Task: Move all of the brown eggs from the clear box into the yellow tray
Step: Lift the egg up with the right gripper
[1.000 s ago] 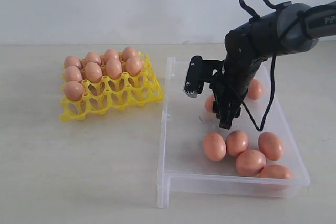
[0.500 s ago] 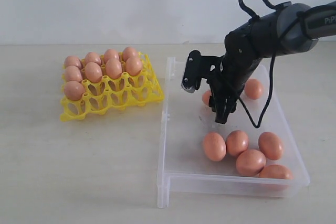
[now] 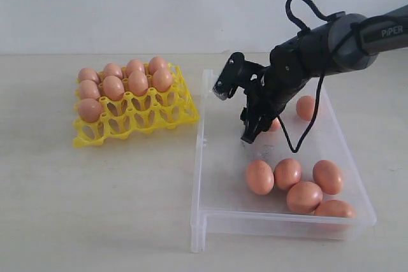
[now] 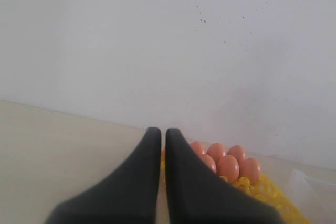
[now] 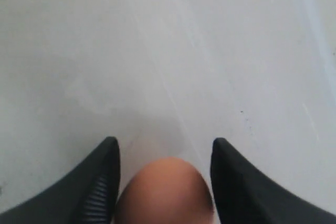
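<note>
My right gripper [image 3: 245, 137] reaches down into the clear box [image 3: 199, 176], tilted toward its left wall. In the right wrist view the gripper [image 5: 165, 142] has a brown egg [image 5: 164, 192] between its fingers, touching both; from outside only a sliver of that egg [image 3: 275, 125] shows behind the arm. Several more brown eggs [image 3: 288, 173] lie at the box's near end and one [image 3: 306, 107] at the far right. The yellow tray [image 3: 143, 119] on the left holds several eggs [image 3: 113, 86] in its back rows. My left gripper [image 4: 164, 129] is shut and empty, with the tray [image 4: 262, 192] beyond it.
The box and the tray stand on a pale tabletop [image 3: 95, 208] with a white wall behind. The tray's front cups are open. A black cable [image 3: 299, 4] loops above the right arm. The left arm does not show in the exterior view.
The right gripper has swung left and tilted inside the box, and its jaws have narrowed onto the egg. The other eggs and the tray have not moved.
</note>
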`<state>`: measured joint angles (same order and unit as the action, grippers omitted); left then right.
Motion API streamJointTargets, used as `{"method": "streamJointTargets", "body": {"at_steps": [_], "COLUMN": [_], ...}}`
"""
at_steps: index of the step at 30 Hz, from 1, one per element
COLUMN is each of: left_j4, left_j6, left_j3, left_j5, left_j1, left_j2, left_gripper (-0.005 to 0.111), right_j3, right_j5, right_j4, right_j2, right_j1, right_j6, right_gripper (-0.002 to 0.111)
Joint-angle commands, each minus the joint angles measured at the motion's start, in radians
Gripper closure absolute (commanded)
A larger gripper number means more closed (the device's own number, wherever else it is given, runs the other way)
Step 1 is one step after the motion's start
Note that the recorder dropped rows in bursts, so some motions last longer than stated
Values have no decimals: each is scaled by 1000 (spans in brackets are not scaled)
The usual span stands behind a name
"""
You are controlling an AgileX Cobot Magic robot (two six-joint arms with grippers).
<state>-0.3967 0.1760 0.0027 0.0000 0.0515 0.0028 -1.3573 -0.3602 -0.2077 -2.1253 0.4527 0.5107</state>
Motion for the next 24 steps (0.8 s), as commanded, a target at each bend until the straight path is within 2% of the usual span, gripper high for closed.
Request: {"method": "streamJointTargets", "body": {"at_steps": [1,3,11,16,24], "left_j4": [-3,-3,-3,-3,-3], "left_j6": [9,9,9,9,9], "left_j3": [-3,-3,-3,-3,-3], "left_j5": [0,0,0,0,0], "left_j1": [-4,-4,-4,-4,-4], "left_j2": [-3,-3,-3,-3,-3], "left_gripper": [103,103,103,103,103], "right_j3": [-33,-55,-82,-75,108], "right_j5": [-50,-71,-124,-69,278], "right_j4": [-9,-9,-7,12,30], "right_j2": [-29,-29,-11,35,170], "right_j1": [-4,-4,-4,-4,-4], "right_j6": [-193,-257,-327,-416,-458], "right_gripper": [91,108,109,109,109]}}
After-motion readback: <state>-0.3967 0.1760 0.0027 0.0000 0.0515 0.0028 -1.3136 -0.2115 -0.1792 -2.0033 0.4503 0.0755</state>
